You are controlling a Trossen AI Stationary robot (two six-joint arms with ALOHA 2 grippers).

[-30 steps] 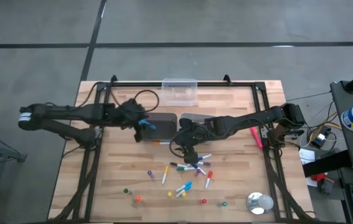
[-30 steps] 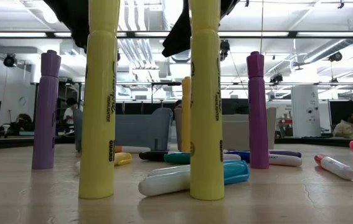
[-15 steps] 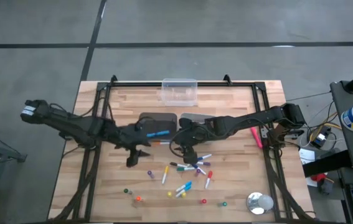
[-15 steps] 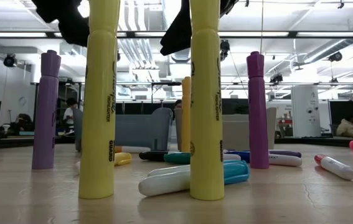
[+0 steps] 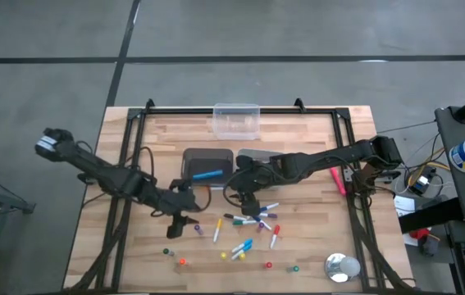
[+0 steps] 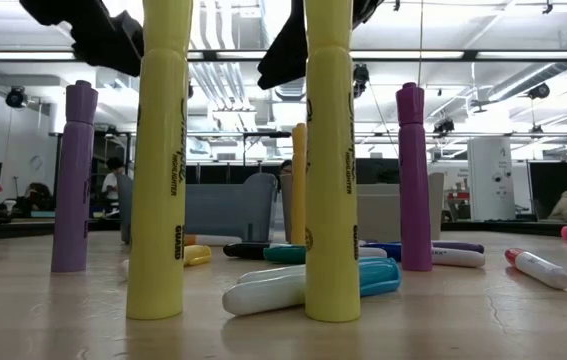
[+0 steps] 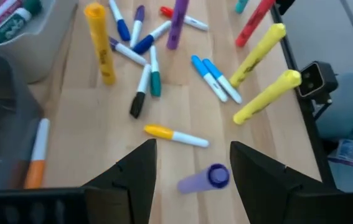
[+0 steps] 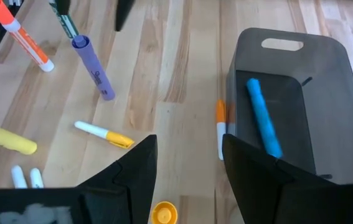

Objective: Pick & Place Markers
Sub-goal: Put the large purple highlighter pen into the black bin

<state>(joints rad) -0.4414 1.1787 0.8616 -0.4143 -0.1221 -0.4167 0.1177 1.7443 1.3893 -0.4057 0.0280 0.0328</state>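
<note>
Markers (image 5: 248,225) lie scattered on the wooden table, and some stand upright, like two yellow highlighters (image 6: 331,160) and purple ones (image 6: 413,175). A blue marker (image 5: 207,174) lies inside a dark bin (image 5: 193,157). My left gripper (image 5: 180,223) is open and hovers over the table. In the left wrist view (image 7: 192,180) its fingers stand either side of an upright purple marker (image 7: 204,178) without touching it. My right gripper (image 5: 244,199) is open and empty. It hangs just near of the dark bin (image 8: 288,93), above an orange marker (image 8: 220,127).
A second, light grey bin (image 5: 253,156) sits beside the first, and a clear container (image 5: 236,120) stands at the far edge. A silver tape roll (image 5: 341,266) lies at the near right corner. A pink marker (image 5: 338,180) lies on the right. Upright markers (image 5: 181,260) dot the near side.
My left gripper has left the dark bin and swung toward the table's near edge, to the left side of the scattered markers. The blue marker it carried over the bin now lies inside it. My right arm has kept still.
</note>
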